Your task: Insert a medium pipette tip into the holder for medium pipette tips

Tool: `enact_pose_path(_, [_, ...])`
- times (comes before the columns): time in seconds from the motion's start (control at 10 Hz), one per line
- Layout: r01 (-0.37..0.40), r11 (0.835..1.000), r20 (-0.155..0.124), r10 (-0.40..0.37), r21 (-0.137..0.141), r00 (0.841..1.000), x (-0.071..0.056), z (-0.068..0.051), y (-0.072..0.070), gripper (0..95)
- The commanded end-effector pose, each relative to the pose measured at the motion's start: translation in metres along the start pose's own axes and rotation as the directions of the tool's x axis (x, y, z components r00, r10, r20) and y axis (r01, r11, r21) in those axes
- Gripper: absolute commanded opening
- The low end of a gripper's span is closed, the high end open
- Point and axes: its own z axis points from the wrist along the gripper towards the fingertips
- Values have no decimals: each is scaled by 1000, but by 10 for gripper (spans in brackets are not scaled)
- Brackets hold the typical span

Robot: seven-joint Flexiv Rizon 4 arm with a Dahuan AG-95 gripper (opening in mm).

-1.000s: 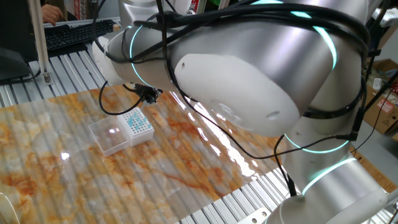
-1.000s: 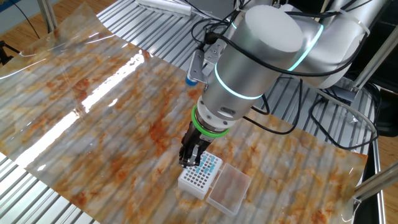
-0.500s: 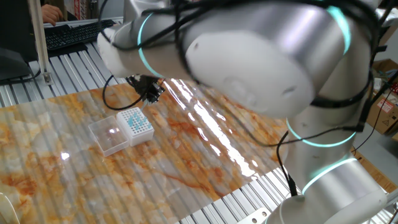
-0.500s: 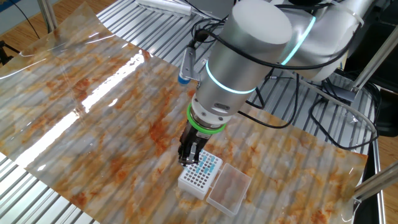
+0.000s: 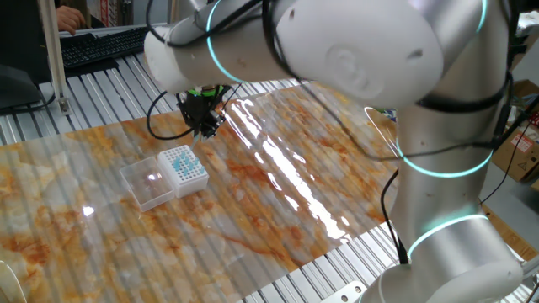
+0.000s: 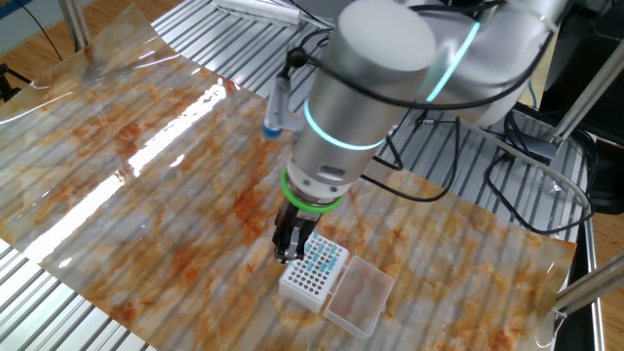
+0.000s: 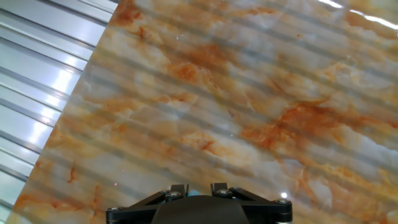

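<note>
The holder for medium pipette tips is a small white box with a teal dotted top, lying on the marbled sheet with its clear lid folded open beside it. My gripper hangs well above the sheet, at the holder's edge and a little off to its side, fingers pointing down and nearly together. In the hand view the gripper shows only its finger bases, with a small pale blue piece, the medium pipette tip, pinched between them. The holder is out of that view.
The marbled sheet covers a slatted metal table. A keyboard and an upright post stand at the far edge. Black cables trail behind the arm's base. The sheet's edge meets bare slats to the left of the hand.
The arm has swung round and the gripper has slid slightly away from over the holder's teal top toward its edge. Jaw spacing is unchanged.
</note>
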Motion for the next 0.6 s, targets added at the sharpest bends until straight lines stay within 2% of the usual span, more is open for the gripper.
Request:
enact_pose_path(0.1, [2,1000,-12,-2,5,1000,1,-1,-2,190])
enact_pose_path(0.6, [31,999,-18,-31,17,999,1,1,-6,190])
